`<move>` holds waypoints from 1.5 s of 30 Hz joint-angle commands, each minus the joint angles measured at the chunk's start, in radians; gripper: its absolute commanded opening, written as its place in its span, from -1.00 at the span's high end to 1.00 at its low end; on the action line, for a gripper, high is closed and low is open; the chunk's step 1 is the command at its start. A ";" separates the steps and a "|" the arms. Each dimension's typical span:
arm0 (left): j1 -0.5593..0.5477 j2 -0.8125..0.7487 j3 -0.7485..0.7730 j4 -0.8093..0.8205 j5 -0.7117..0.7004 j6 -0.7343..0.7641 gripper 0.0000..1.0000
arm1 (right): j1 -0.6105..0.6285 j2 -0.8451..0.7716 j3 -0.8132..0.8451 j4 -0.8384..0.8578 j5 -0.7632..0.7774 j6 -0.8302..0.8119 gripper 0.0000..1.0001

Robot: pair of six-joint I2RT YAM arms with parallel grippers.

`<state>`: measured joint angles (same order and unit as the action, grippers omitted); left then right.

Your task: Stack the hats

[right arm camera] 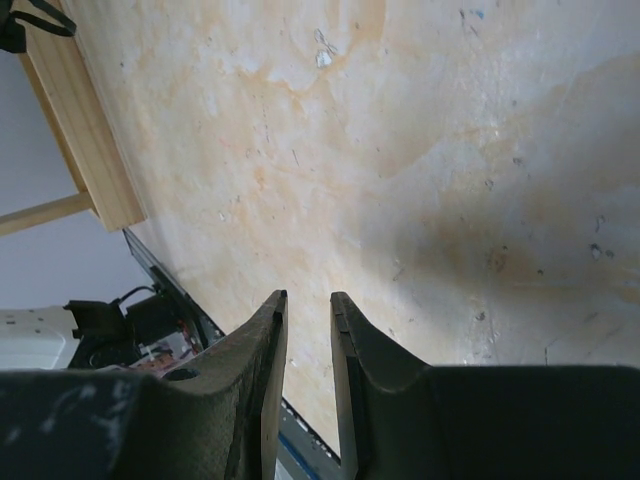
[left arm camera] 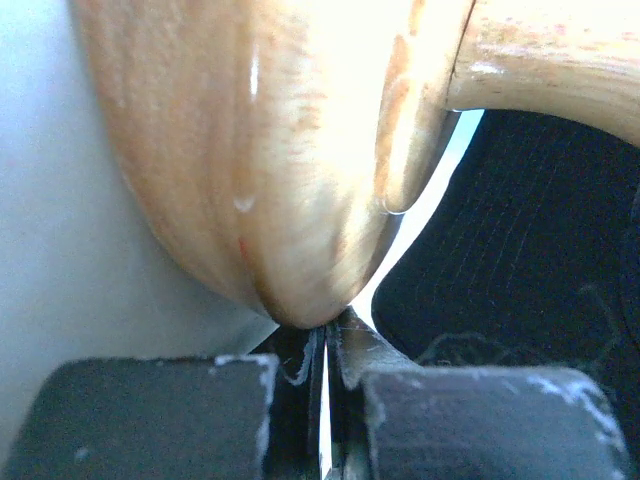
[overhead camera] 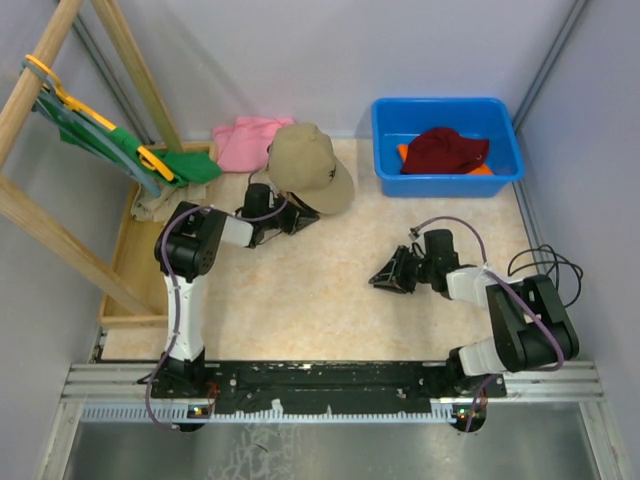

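The tan cap sits at the back centre of the table, and smooth, wood-grained pieces fill much of the left wrist view. My left gripper is at the cap's near edge, shut with no fold of it between the fingers. A black cap shows just beside and behind the wood-grained pieces; in the top view it is mostly hidden under the tan cap. The dark red hat lies in the blue bin on top of the orange bucket hat. My right gripper hovers low over bare table, jaws a narrow gap apart and empty.
A pink folded cloth lies to the left of the tan cap. A green garment on a yellow hanger hangs from a wooden rack at the left, over a wooden base. Cables lie at the right.
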<state>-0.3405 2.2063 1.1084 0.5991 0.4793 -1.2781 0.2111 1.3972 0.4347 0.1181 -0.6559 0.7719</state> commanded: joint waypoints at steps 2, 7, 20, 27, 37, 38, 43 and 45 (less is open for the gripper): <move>0.004 -0.048 -0.032 -0.115 -0.050 0.101 1.00 | -0.010 0.028 0.061 0.028 -0.022 -0.027 0.51; -0.006 -0.180 -0.194 -0.118 -0.106 0.134 1.00 | -0.009 0.037 0.079 0.045 -0.030 -0.017 0.52; -0.038 -0.359 -0.260 -0.244 -0.440 0.452 1.00 | -0.009 -0.064 0.046 -0.036 -0.027 -0.040 0.52; -0.049 -0.298 -0.193 -0.242 -0.586 0.494 1.00 | -0.009 -0.129 0.025 -0.093 -0.015 -0.053 0.52; -0.048 -0.143 0.016 -0.271 -0.515 0.500 1.00 | -0.013 -0.130 0.033 -0.101 -0.006 -0.057 0.52; -0.047 -0.128 0.037 -0.277 -0.507 0.499 1.00 | -0.013 -0.128 0.034 -0.101 -0.005 -0.057 0.52; -0.046 -0.034 0.158 -0.308 -0.460 0.507 1.00 | -0.027 -0.117 0.041 -0.108 -0.009 -0.066 0.53; -0.045 0.004 0.214 -0.328 -0.445 0.505 1.00 | -0.033 -0.112 0.046 -0.108 -0.010 -0.068 0.52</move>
<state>-0.3855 2.1258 1.2358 0.3462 -0.0082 -0.7925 0.1959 1.2873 0.4580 0.0055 -0.6628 0.7261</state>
